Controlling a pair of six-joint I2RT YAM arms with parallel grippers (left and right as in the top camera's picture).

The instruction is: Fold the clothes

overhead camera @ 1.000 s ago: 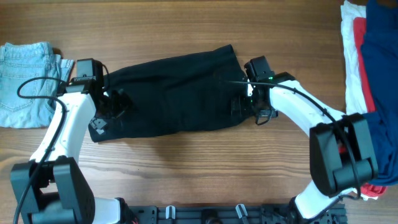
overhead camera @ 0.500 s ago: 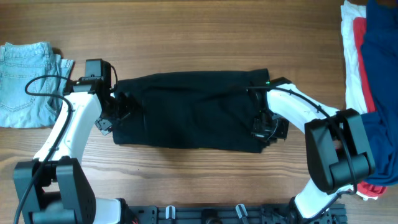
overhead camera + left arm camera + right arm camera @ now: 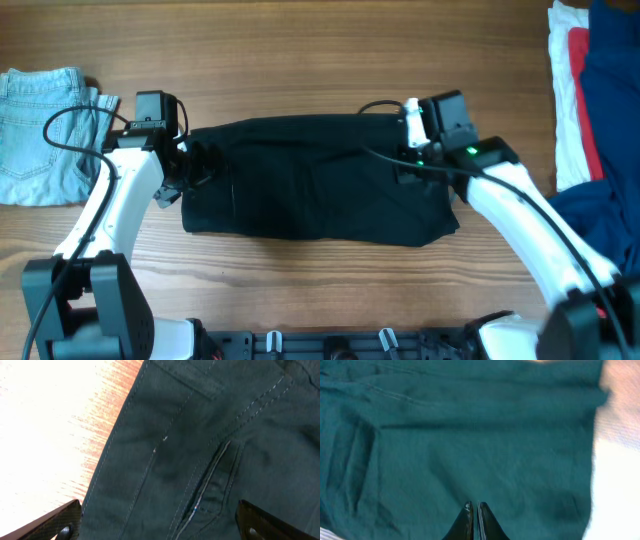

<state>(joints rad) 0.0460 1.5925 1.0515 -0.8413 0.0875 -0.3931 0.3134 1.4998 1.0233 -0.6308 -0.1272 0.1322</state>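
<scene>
The black garment (image 3: 315,180) of the clothes lies flat across the middle of the table as a wide rectangle. My left gripper (image 3: 193,163) hangs over its left edge. In the left wrist view that gripper (image 3: 160,530) is open, its fingers (image 3: 62,525) wide apart above stitched seams and a pocket of the black garment (image 3: 200,435). My right gripper (image 3: 408,165) is over the garment's upper right part. In the right wrist view it (image 3: 475,507) is shut, tips together above the fabric (image 3: 470,435), with nothing seen between them.
A folded light denim garment (image 3: 45,130) lies at the far left of the table. A pile of blue, red and white clothes (image 3: 600,100) fills the right edge. A black rail (image 3: 330,345) runs along the near table edge.
The black garment went from a slanted shape to a flat rectangle. My right gripper rose from its lower right corner to its upper right, then closed. The left jaws opened wider.
</scene>
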